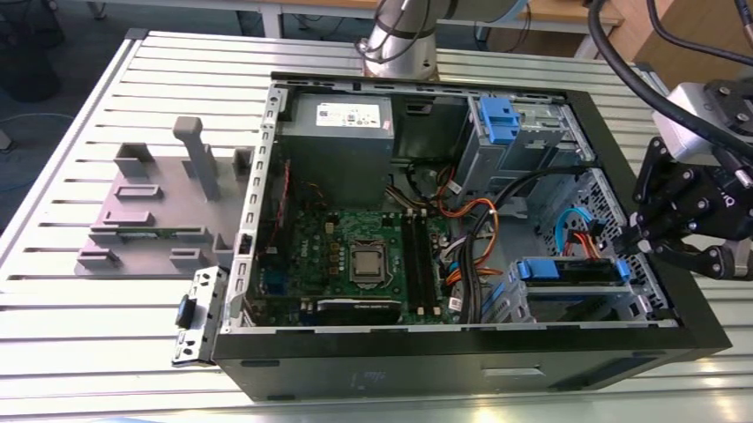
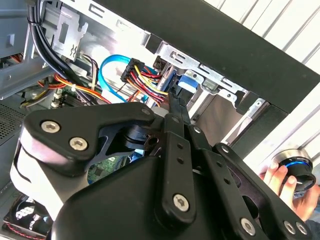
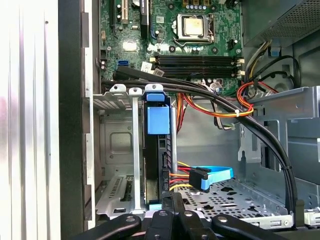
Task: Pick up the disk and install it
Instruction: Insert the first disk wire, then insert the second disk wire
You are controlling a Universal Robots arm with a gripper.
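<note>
Disk [image 3: 159, 150] stands on edge in the case's metal drive bay [image 3: 117, 150], its blue carrier tab [image 1: 570, 270] facing outward, directly ahead of the pincer [image 3: 172, 216] and very close to its tips. The pincer's fingers are together. A hand [image 2: 282, 186] holds a round device beside the case.

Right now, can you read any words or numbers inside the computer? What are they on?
No text here can be read for sure.
White label on the power supply: print too small to read.
White sticker on the motherboard: too blurred to read.
Tiny white print across the motherboard: too small to read.
Faint marks on the case front: too faint to read.
</note>
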